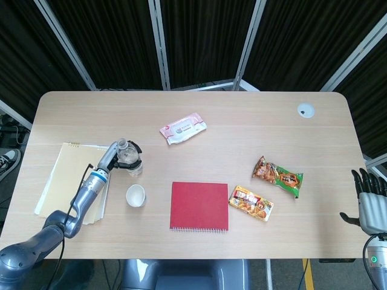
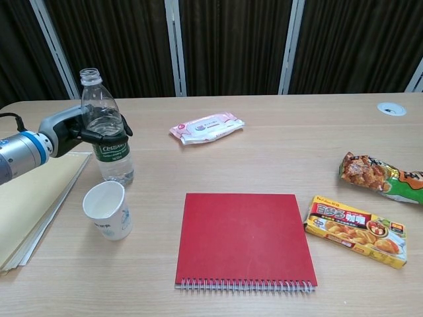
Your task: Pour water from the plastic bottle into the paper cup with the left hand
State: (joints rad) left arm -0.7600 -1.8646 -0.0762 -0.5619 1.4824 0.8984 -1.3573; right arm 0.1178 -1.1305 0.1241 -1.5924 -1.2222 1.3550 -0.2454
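Observation:
My left hand [image 2: 78, 129] [image 1: 118, 156] grips an uncapped clear plastic bottle [image 2: 109, 137] [image 1: 129, 160] with a green label, held upright just behind the paper cup. The bottle's base is at table level; whether it touches the table I cannot tell. The white paper cup [image 2: 107, 209] [image 1: 135, 195] stands upright in front of the bottle, near the yellow pad. My right hand [image 1: 367, 200] hangs off the table's right edge with its fingers spread, holding nothing.
A yellow notepad [image 2: 26, 198] lies at the left under my left forearm. A red spiral notebook [image 2: 244, 239] lies at centre front. A wipes pack [image 2: 206, 127] lies behind it; a curry box [image 2: 355, 230] and a snack bag [image 2: 377, 175] lie further right.

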